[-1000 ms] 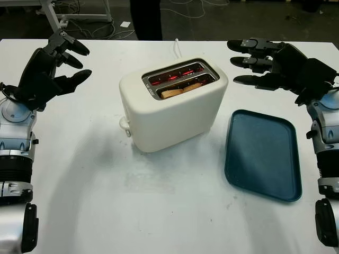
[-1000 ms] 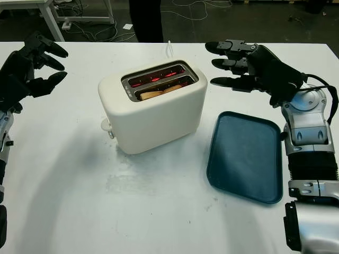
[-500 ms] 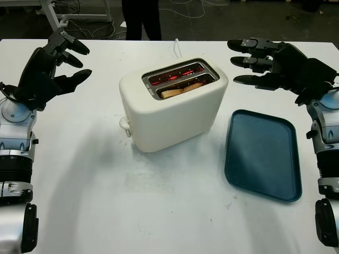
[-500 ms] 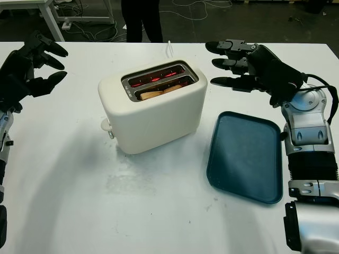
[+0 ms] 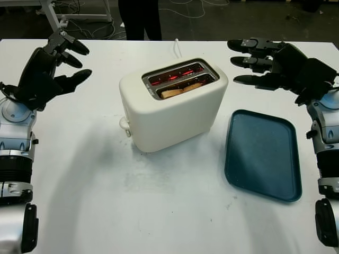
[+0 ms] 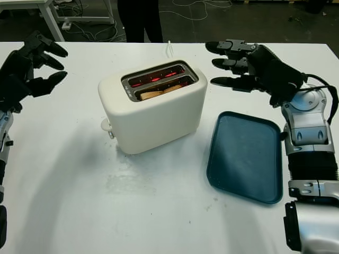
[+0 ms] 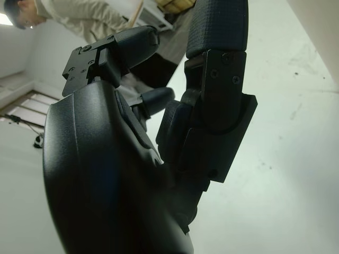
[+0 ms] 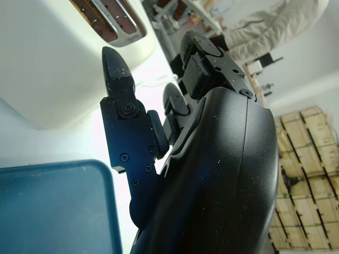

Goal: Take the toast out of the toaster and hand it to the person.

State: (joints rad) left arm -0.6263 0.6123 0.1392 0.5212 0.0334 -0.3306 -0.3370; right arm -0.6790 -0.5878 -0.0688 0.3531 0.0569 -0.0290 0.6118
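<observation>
Toast (image 5: 181, 90) sits low in the near slot of the cream toaster (image 5: 172, 108), which stands mid-surface (image 5: 159, 206); its elements glow red. Teal tray (image 5: 263, 154) lies beside the toaster, toward the surface's right edge. Left hand (image 5: 50, 66) open above the left edge; right hand (image 5: 270, 66) open near the far right corner. A person (image 5: 140, 18) stands beyond the far edge.

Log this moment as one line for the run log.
toast in toaster near slot | left hand open, left of toaster | right hand open, above tray | person beyond table
</observation>
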